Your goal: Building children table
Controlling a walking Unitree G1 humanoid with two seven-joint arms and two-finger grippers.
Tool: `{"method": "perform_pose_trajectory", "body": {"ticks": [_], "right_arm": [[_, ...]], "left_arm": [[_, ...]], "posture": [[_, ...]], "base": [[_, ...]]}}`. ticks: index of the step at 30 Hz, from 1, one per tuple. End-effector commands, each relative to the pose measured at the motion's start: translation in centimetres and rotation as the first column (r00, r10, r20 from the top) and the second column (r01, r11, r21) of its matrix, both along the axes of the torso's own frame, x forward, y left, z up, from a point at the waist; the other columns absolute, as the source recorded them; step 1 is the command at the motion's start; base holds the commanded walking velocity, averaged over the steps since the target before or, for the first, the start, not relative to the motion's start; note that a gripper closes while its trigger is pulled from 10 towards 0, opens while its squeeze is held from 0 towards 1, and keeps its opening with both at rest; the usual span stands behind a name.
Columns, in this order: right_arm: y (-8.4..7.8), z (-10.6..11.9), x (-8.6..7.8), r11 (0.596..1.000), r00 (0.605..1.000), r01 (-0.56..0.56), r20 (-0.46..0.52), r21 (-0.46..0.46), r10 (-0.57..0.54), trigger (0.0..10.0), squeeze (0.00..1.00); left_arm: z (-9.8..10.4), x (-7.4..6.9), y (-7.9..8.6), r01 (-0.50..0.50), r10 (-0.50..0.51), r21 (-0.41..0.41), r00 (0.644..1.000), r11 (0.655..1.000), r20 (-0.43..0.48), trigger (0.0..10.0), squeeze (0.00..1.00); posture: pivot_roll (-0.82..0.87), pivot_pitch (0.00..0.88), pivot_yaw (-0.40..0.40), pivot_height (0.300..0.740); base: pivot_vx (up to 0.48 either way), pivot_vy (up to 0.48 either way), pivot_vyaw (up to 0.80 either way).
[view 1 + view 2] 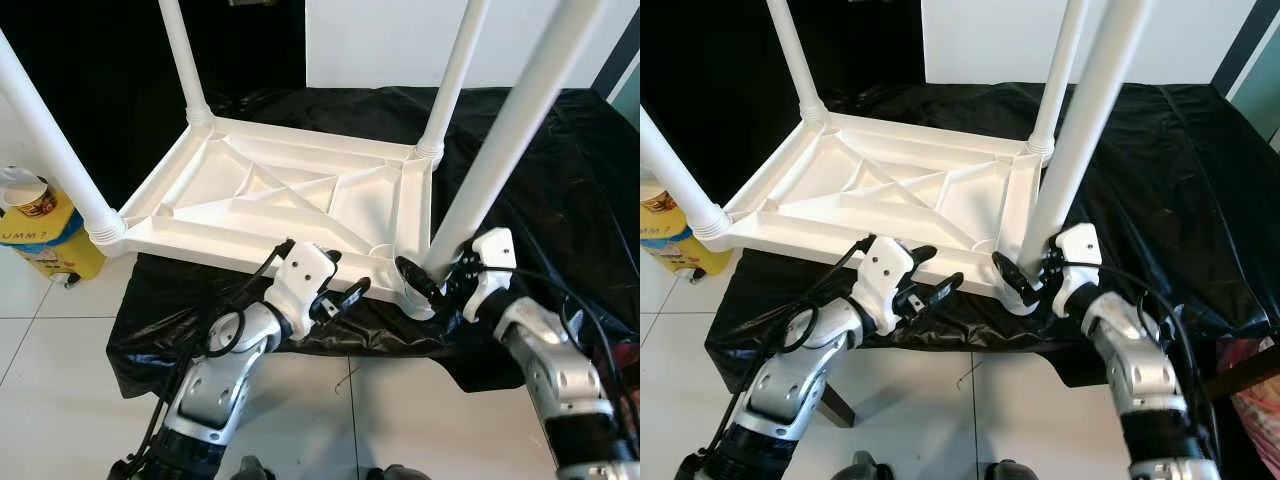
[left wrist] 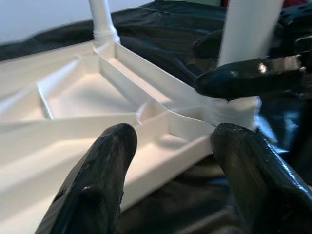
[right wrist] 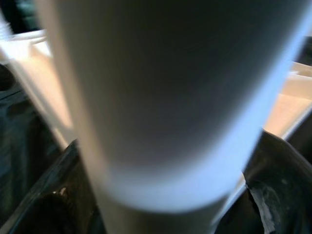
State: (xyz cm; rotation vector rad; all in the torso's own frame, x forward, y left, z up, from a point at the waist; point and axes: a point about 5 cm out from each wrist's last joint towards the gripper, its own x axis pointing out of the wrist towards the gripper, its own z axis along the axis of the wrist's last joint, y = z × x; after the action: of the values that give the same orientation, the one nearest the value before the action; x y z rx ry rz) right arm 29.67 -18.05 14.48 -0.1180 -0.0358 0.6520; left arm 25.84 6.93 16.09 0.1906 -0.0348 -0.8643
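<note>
A white plastic children's table [image 1: 290,190] lies upside down on a black cloth [image 1: 540,170], with its legs pointing up. My right gripper [image 1: 437,270] is shut on the near right leg [image 1: 500,150] just above its socket at the table's front corner. In the right wrist view that leg [image 3: 161,97] runs between the black fingers [image 3: 44,204]. My left gripper [image 1: 345,275] is open at the table's front edge, left of that corner. Its fingers [image 2: 97,180] straddle the rim without touching it. The other legs [image 1: 185,60] stand in their sockets.
A yellow container [image 1: 45,235] with a paper cup on top stands on the white tiled floor [image 1: 60,340] at the left. The cloth-covered surface ends just in front of me. A white wall and a dark area lie behind.
</note>
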Motion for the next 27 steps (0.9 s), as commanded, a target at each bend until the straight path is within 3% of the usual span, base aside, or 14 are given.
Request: {"method": "perform_pose_trajectory", "body": {"ticks": [1,7,8,9,19,20,21,22,27], "right_arm": [[0.6,-0.5,0.1,0.998,0.998,-0.065,-0.015,-0.017,0.065,10.0,0.0],[0.7,-0.7,0.5,0.994,0.995,-0.095,-0.009,-0.045,0.095,10.0,0.0],[0.7,-0.8,0.8,0.994,0.996,-0.094,-0.012,-0.049,0.094,3.0,0.0],[0.9,-0.7,1.1,0.993,0.995,-0.105,-0.008,-0.045,0.104,0.0,0.0],[1.2,-1.4,1.1,0.994,0.996,-0.094,0.005,-0.05,0.094,0.0,0.0],[1.2,-1.6,1.0,0.995,0.996,-0.084,0.001,-0.048,0.085,1.6,0.0],[1.3,-1.7,1.0,0.996,0.997,-0.079,-0.002,-0.047,0.079,1.6,0.0],[1.4,-2.0,0.9,0.996,0.998,-0.067,-0.01,-0.054,0.066,10.0,0.0],[1.8,-2.6,0.6,0.998,1.0,-0.023,-0.014,-0.065,0.022,10.0,0.0]], "left_arm": [[0.0,-1.3,-0.9,0.191,-0.191,0.001,0.981,0.982,-0.037,10.0,0.0],[-0.3,-1.8,-1.1,0.244,-0.243,0.022,0.969,0.97,-0.039,10.0,0.0],[-0.3,-1.8,-1.2,0.248,-0.247,0.028,0.968,0.968,-0.04,10.0,0.0],[-0.3,-1.9,-1.3,0.256,-0.255,0.028,0.966,0.966,-0.039,10.0,0.0],[-0.2,-1.8,-1.7,0.278,-0.276,0.033,0.96,0.96,-0.045,10.0,0.0],[-0.2,-1.6,-1.8,0.282,-0.281,0.039,0.959,0.959,-0.042,10.0,0.0],[-0.2,-1.5,-1.8,0.284,-0.283,0.043,0.958,0.958,-0.041,10.0,0.0],[-0.2,-1.4,-1.7,0.28,-0.279,0.046,0.96,0.959,-0.038,10.0,0.0],[-0.2,-1.1,-1.6,0.258,-0.257,0.036,0.966,0.965,-0.04,10.0,0.0]], "posture": [[-0.02,0.061,-0.052,0.74],[-0.02,0.062,-0.053,0.74],[-0.01,0.064,-0.054,0.74],[-0.01,0.06,-0.051,0.74],[-0.02,0.032,-0.027,0.74],[-0.02,0.027,-0.029,0.74],[-0.02,0.027,-0.029,0.74],[-0.02,0.022,-0.029,0.74],[-0.02,0.023,-0.039,0.74]], "base": [[0.0,0.0,0.0],[0.0,0.0,0.0],[0.0,0.0,0.0],[0.0,0.0,0.0],[0.0,0.0,0.0],[0.0,0.0,0.0],[0.0,0.0,0.0],[0.0,0.0,0.0],[0.0,0.0,0.0]]}}
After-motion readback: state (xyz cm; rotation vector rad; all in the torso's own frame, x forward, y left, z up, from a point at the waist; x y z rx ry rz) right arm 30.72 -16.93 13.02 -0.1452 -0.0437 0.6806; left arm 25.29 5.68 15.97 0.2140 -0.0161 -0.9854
